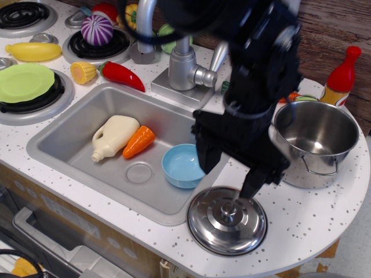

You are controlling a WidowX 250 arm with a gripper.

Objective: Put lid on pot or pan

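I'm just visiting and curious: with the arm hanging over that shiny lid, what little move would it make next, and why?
Probably a short drop onto the knob. The tool hangs open just above the lid, its fingers just behind the knob. The lid lies flat on the counter, and the pot stands uncovered to the right.

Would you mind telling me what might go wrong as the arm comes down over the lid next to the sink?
1. The open gripper hangs behind the small knob of the round, shiny domed steel lid; closing there could miss the knob.
2. The lid lies by the sink's edge; a push might tip it toward the light blue bowl.
3. The shiny cylindrical steel pot stands close behind the arm; a swing could knock it.
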